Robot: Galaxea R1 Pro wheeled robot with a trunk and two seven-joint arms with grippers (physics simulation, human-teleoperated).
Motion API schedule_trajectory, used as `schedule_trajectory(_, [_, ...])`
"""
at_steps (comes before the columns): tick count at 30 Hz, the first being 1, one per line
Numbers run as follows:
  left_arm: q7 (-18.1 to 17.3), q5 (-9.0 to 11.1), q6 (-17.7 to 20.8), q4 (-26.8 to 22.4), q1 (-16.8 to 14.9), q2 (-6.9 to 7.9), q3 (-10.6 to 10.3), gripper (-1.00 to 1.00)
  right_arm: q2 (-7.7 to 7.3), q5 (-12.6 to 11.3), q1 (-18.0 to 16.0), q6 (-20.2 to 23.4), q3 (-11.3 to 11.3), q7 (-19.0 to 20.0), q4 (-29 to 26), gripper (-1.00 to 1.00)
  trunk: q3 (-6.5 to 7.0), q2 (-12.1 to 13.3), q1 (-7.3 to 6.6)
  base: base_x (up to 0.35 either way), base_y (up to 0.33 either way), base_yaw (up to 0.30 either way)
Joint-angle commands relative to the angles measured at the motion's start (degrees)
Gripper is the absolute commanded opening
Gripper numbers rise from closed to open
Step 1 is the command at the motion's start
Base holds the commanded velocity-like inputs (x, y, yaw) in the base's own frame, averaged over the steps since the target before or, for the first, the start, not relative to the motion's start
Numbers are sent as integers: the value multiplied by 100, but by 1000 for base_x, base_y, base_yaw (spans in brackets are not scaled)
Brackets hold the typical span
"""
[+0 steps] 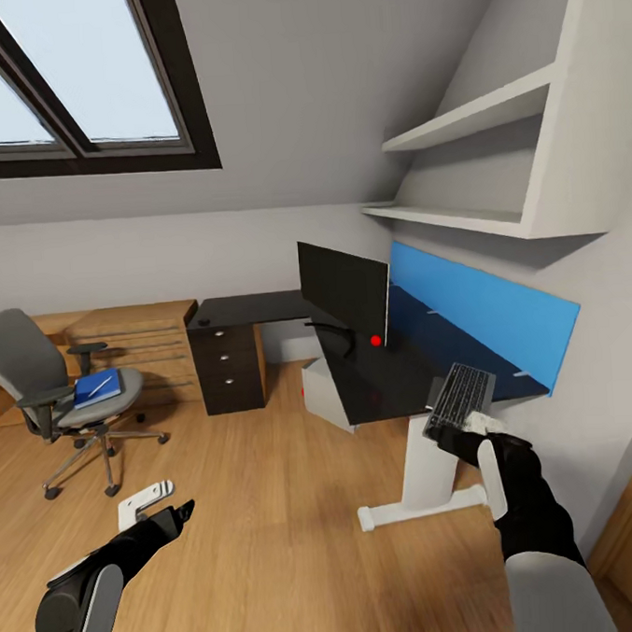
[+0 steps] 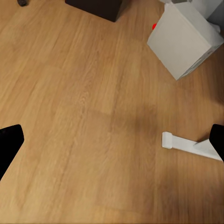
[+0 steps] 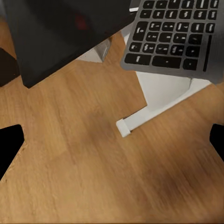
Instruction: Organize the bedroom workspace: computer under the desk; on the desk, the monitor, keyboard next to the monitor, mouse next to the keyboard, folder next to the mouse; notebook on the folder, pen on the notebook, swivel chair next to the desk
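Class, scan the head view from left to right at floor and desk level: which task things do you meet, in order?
swivel chair → folder → computer → monitor → keyboard

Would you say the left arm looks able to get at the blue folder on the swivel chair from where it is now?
Probably not yet. The left gripper hangs low over bare floor, well short of the swivel chair where the folder lies. Nothing blocks the way; the robot would likely need to move closer.
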Motion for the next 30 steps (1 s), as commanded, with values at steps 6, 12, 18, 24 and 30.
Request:
schedule_trajectory(6, [53,58,26,-13,-5,-5,4,100,-27,-537,-6,45,-376,210,-1,100,-116,-247,133,0,0,0])
schedule_trajectory(12, [61,51,17,-12,-5,-5,3,100,-101,-981,-6,50,-664,278,20,100,-223,-488,265,0,0,0])
schedule_trajectory(18, [74,46,9,-7,-5,-8,3,100,-129,-1332,-6,30,-924,300,101,100,-331,-728,396,0,0,0])
schedule_trajectory(24, [76,45,3,-6,-5,-7,3,100,-134,-1526,-6,12,-1139,308,148,100,-439,-969,528,0,0,0])
schedule_trajectory(30, [77,44,1,-6,-5,-13,3,100,-156,-1717,-6,-134,-1271,306,277,100,-546,-1209,660,0,0,0])
